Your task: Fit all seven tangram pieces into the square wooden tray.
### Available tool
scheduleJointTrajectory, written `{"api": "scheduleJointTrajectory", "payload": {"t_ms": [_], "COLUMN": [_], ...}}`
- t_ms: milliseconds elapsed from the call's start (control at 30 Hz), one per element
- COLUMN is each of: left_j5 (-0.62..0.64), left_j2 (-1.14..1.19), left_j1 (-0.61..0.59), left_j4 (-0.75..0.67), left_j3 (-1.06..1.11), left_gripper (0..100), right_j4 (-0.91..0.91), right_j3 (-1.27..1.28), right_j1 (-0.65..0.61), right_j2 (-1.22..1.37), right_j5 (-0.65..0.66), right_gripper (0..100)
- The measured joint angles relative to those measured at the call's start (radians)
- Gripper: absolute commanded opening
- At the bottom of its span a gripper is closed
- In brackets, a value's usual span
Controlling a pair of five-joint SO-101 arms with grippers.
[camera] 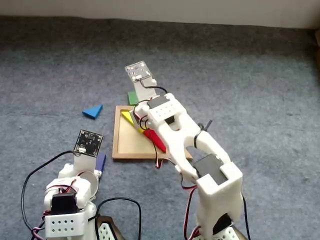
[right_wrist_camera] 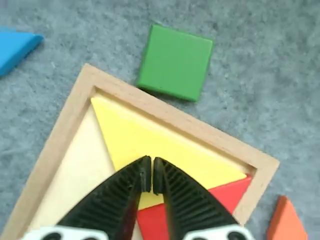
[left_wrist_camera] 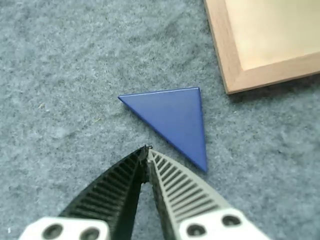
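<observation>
My left tool (left_wrist_camera: 147, 150), tips together, sits beside the dark blue triangle (left_wrist_camera: 172, 117) off the tray (left_wrist_camera: 225, 45) corner; my right tool (right_wrist_camera: 151, 175), also closed, is over the yellow triangle (right_wrist_camera: 150, 135) inside; lowered shut, either could shove its piece

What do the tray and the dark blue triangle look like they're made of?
The tray looks like unpainted light wood, with faint grain on its raised rim. The dark blue triangle is probably painted wood: even matte colour, crisp edges; plastic cannot be ruled out.
</observation>
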Motion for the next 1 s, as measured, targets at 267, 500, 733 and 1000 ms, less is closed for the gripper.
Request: {"api": "scheduleJointTrajectory", "payload": {"t_ms": [267, 500, 733, 1000], "left_j5": [0.000, 0.000, 0.000, 0.000], "left_j2": [0.000, 0.000, 0.000, 0.000], "left_j1": [0.000, 0.000, 0.000, 0.000], "left_j4": [0.000, 0.000, 0.000, 0.000], "left_j3": [0.000, 0.000, 0.000, 0.000], "left_gripper": [1, 1, 1, 1], "right_j4": [0.071, 0.077, 0.215, 0.265], "right_j3": [0.213, 0.411, 0.347, 0.097], "right_j1": [0.037, 0.120, 0.176, 0.210], "right_j2": [-0.365, -0.568, -0.454, -0.133], "right_j5": [0.037, -0.008, -0.048, -0.048], "right_gripper": [2.4, 9.3, 21.0, 21.0]}}
